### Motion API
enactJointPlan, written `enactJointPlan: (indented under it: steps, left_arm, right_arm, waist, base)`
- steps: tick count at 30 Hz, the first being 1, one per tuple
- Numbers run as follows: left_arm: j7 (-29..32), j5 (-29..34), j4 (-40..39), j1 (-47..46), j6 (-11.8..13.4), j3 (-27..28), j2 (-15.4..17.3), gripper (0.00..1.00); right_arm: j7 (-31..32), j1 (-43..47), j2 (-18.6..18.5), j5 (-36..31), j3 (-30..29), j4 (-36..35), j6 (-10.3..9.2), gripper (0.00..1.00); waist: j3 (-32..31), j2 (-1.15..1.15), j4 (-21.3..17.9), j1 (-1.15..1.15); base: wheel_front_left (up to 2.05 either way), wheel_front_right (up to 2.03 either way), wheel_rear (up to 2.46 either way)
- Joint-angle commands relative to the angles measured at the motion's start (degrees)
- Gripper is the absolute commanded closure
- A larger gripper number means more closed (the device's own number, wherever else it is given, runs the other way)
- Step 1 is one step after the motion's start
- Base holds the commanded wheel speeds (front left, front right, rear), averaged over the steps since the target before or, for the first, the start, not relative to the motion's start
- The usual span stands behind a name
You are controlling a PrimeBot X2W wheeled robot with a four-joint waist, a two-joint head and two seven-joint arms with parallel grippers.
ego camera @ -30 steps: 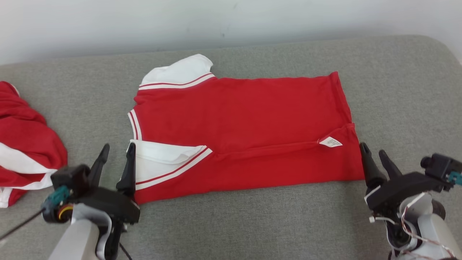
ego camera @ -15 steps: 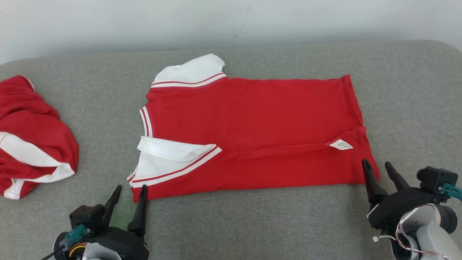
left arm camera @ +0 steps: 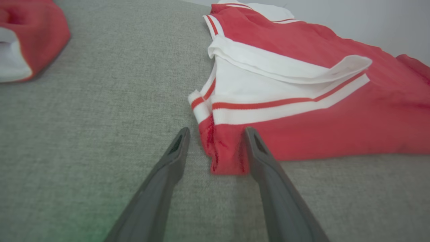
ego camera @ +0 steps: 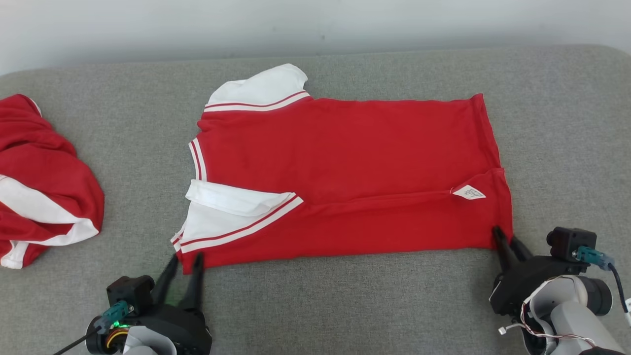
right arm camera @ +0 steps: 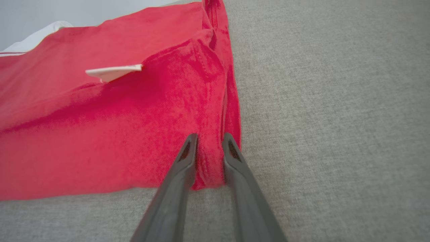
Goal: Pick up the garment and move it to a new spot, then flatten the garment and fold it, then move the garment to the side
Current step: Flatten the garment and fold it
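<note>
Shirt of red knit fabric [ego camera: 345, 167] with white sleeves, folded lengthwise on grey woven cushion [ego camera: 345, 305], long axis left-right, collar left, hem right, left gripper [ego camera: 186, 256] jaws apart straddling near collar-end corner, right gripper [ego camera: 504, 234] jaws pinching near hem corner

A grey fabric-covered surface [ego camera: 345, 305] is spread wide, and two things are laid directly on it. A red garment [ego camera: 345, 162] with white, red-striped sleeves is laid flat across the middle, its near edge folded over. A second red-and-white garment [ego camera: 44, 172] is heaped at the left, well apart.

Left pincer [ego camera: 187, 256], right pincer [ego camera: 504, 234] narrower, astride garment [ego camera: 345, 162] corners.
</note>
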Motion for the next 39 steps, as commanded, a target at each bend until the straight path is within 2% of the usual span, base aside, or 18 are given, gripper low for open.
enactJointPlan:
  steps: [1, 6, 12, 19, 23, 28, 29, 30, 31, 39]
  left_arm:
    - [0.0, 0.1, 1.1, -0.5, -0.4, -0.2, 0.0, 1.0]
    - [0.0, -0.7, 0.2, 1.1, -0.2, 1.0, -0.5, 1.0]
    - [-0.1, -0.5, -4.2, 5.9, -0.3, 3.4, -0.7, 1.0]
    - [-0.1, 0.8, -10.9, 14.5, 0.1, 6.0, -1.9, 1.0]
    - [-0.1, 1.6, -13.1, 19.1, 0.4, 5.6, -2.9, 1.0]
    - [-0.1, 2.1, -13.4, 21.6, 0.6, 4.6, -3.8, 1.0]
    - [-0.1, 2.3, -13.5, 21.8, 0.7, 4.6, -3.9, 0.67]
    - [-0.1, 2.9, -13.8, 21.8, 0.8, 4.6, -3.9, 0.07]
    - [-0.1, 3.2, -14.0, 22.0, 1.0, 4.7, -4.0, 0.0]
    - [-0.1, 7.4, -21.1, 21.3, 2.0, 9.9, -4.3, 0.0]
  right_arm:
    - [-0.6, -0.6, 0.4, 0.1, 0.4, 1.1, 0.05, 1.0]
    - [-2.9, -0.3, 0.8, 2.2, 1.1, 3.0, 0.05, 1.0]
    - [-4.7, 3.2, 0.2, 4.5, 2.3, 1.5, 0.05, 1.0]
    - [-4.5, 11.3, -0.9, 6.8, 1.9, -4.2, 0.05, 1.0]
    - [-2.8, 16.3, -1.3, 6.6, 0.5, -8.3, 0.05, 1.0]
    - [-0.5, 21.3, -0.1, 5.5, -2.2, -12.5, 0.05, 1.0]
    - [-0.3, 21.8, 0.1, 4.9, -2.8, -13.1, 0.05, 0.77]
    - [-0.1, 22.2, 0.4, 4.6, -3.2, -13.7, 0.05, 0.12]
    - [0.0, 22.6, 0.8, 4.2, -3.7, -14.3, 0.05, 0.0]
    - [-4.0, 21.5, 3.0, -1.6, -6.1, -20.2, 0.05, 0.0]
  waist:
    - [-0.5, 0.0, 0.0, 0.0]
    - [-2.9, 0.0, 0.0, 0.0]
    - [-6.1, 0.0, 0.7, 0.0]
    - [-8.7, 0.0, 1.8, 0.0]
    - [-9.3, 0.0, 2.2, 0.0]
    - [-9.5, 0.0, 2.4, 0.0]
    - [-9.6, 0.0, 2.4, 0.0]
    - [-9.7, 0.0, 2.3, 0.0]
    - [-9.8, 0.0, 2.2, 0.0]
    - [-10.9, 0.0, 1.9, 0.0]
  base:
    - [0.0, 0.0, 0.0]
    - [0.0, 0.0, 0.0]
    - [0.0, 0.0, 0.0]
    - [0.0, 0.0, 0.0]
    - [0.0, 0.0, 0.0]
    - [0.0, 0.0, 0.0]
    - [0.0, 0.0, 0.0]
    - [0.0, 0.0, 0.0]
    - [0.0, 0.0, 0.0]
    - [0.0, 0.0, 0.0]
